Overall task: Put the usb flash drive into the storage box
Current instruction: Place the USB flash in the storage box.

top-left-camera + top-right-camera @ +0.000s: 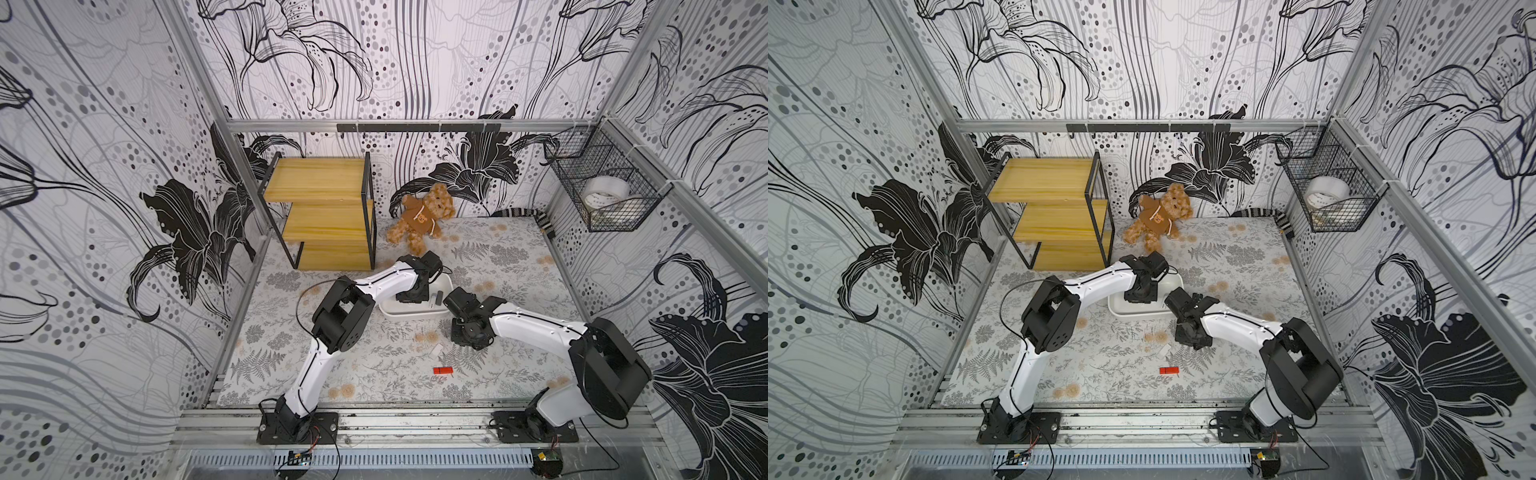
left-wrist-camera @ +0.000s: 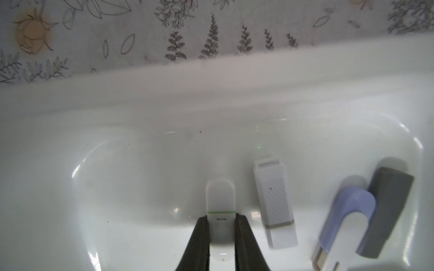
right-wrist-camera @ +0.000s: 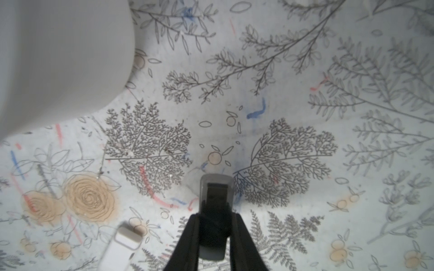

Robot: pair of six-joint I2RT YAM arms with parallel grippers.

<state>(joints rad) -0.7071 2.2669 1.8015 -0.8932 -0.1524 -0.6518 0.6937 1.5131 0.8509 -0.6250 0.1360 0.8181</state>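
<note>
Right now the left gripper (image 2: 220, 219) has its fingers pinched narrow on a white flash drive with a green band (image 2: 220, 199), held down inside the storage box (image 2: 211, 77). I cannot tell whether the drive's tip touches the box floor. A tiny dark print sits just under the green band, too small for me to read, and I find no other writing on any drive. Three more drives lie on the box floor beside it. One is a white ribbed flash drive (image 2: 274, 206) with a grey band. Next is a lavender swivel flash drive (image 2: 350, 206), its lower end cut off by the frame edge. Last is a grey flash drive (image 2: 387, 211), blurred and touching the lavender one. In both top views the gripper itself covers the held drive, and only part of the box's contents shows past it. The right gripper (image 3: 216, 217) is closed on a clear-cased flash drive (image 3: 216, 187) with a dark core, held over the floral mat (image 3: 305, 93) just beside the box wall. That drive's rear end is hidden between the fingers. Two drives lie loose on the mat: a white capped flash drive (image 3: 126, 237), blurred and cut off at the wrist view's edge, and a red flash drive (image 1: 443, 370) nearer the mat's front edge. I count seven drives: four within the box, one in the right gripper, two on the mat.
</note>
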